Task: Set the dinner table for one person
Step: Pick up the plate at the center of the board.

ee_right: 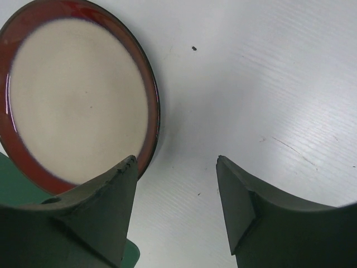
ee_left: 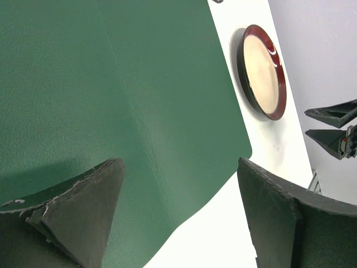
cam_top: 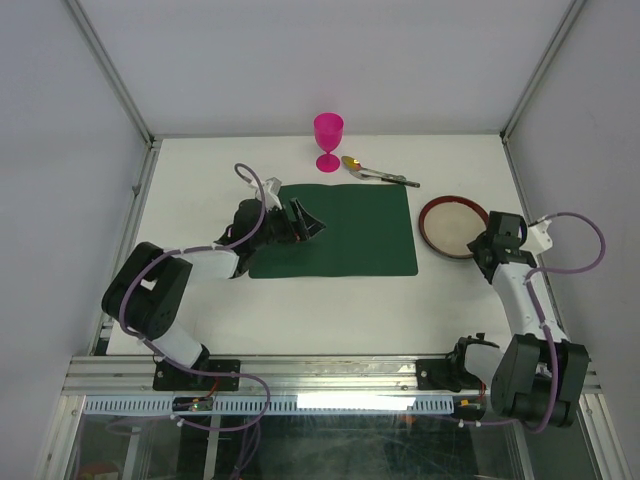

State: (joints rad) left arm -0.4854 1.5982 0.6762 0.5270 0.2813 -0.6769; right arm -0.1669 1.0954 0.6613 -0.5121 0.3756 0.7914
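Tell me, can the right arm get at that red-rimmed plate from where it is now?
Probably yes. The right gripper hangs right at the edge of the plate, jaws open and empty. Nothing lies between them on the white table.

Looking down from high at six o'clock; low, close from both wrists, sharing the plate (cam_top: 450, 226) at three o'clock.
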